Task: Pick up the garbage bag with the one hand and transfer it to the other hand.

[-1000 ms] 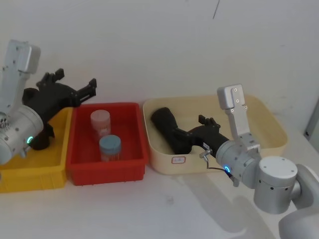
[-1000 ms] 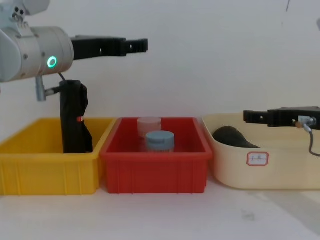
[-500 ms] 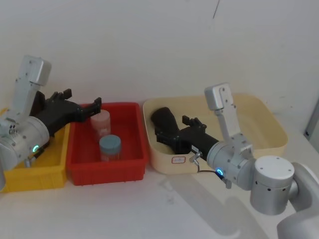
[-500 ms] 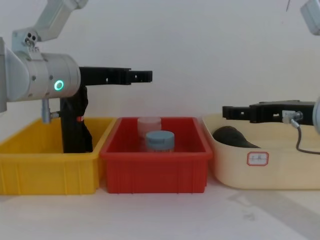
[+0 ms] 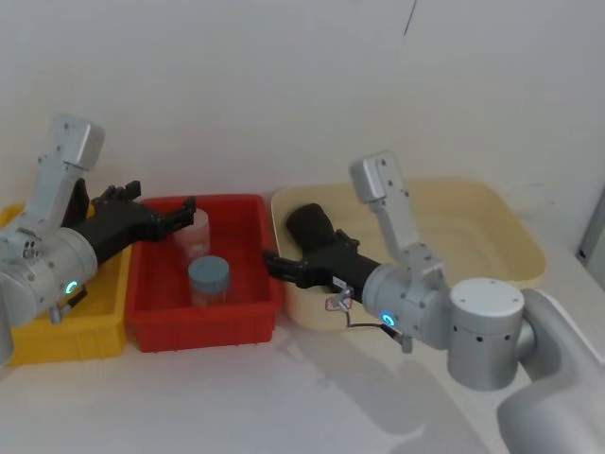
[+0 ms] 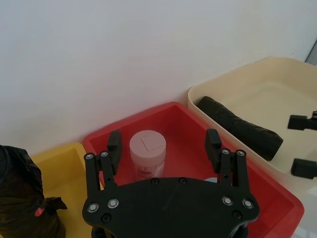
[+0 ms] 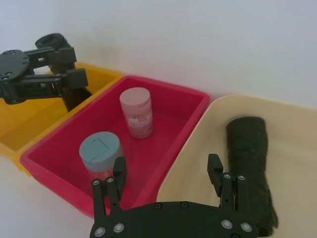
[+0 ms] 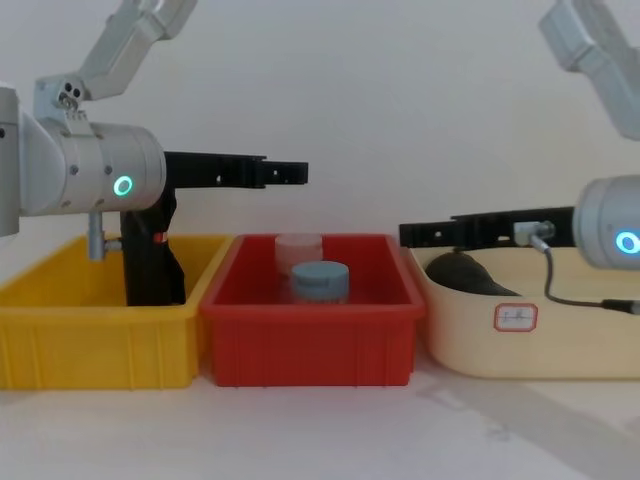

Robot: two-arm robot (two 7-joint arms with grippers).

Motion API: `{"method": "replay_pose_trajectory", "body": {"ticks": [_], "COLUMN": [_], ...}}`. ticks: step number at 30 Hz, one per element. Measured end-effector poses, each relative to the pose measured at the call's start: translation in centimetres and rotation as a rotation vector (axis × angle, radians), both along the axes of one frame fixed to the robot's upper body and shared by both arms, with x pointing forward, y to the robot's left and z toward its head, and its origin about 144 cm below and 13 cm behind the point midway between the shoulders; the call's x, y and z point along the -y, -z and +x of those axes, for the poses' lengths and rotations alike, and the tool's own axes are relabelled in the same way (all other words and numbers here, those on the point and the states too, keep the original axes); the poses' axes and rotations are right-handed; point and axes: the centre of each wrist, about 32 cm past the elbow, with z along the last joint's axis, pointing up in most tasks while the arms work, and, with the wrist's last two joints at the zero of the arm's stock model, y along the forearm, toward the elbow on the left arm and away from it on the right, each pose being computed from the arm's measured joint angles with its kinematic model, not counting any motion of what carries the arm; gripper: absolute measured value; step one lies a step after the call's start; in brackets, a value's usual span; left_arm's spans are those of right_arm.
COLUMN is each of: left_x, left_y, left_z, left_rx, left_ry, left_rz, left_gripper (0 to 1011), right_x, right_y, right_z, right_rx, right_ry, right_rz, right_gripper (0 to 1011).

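Right gripper [image 5: 273,267] swung left past crinkled garbage bag [image 5: 310,227]; left gripper [image 5: 185,212] over red bin [image 5: 203,320]; jaws wide.

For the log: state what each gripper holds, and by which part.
Nothing is held. The left gripper hangs open above the red bin, the right gripper open over the rim of the cream bin; the garbage bag lies inside it.

Three bins [image 5: 57,342] [image 5: 203,327] [image 5: 515,236], two jars [image 5: 192,233] [image 5: 208,280], two pincers [image 8: 290,172] [image 8: 415,235], and apparently two black bundles [image 5: 312,227] [image 8: 150,262].
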Motion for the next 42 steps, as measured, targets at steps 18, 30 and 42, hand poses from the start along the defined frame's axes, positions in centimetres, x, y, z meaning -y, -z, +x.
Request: {"method": "replay_pose_trajectory", "body": {"ticks": [18,30,42], "left_x": [0.0,0.0,0.0], "left_y": [0.2,0.3,0.3], "left_z": [0.2,0.2,0.2], "left_rx": [-0.015,-0.018,-0.019], "left_ry": [0.003,0.004,0.004], "left_rz": [0.005,0.006,0.006], "left_gripper": [1001,1001,1001], "right_x": [-2.9,-4.0,-5.0], "right_y": [-0.7,-1.4,-1.3], "right_z": [1.1,0.5,1.0], "right_rx": [-0.054,0.042,0.056], "right_ry": [-0.076,-0.11,-0.123], "right_rz": [-0.056,-0.093,-0.111], "right_gripper": [1001,1001,1001]}}
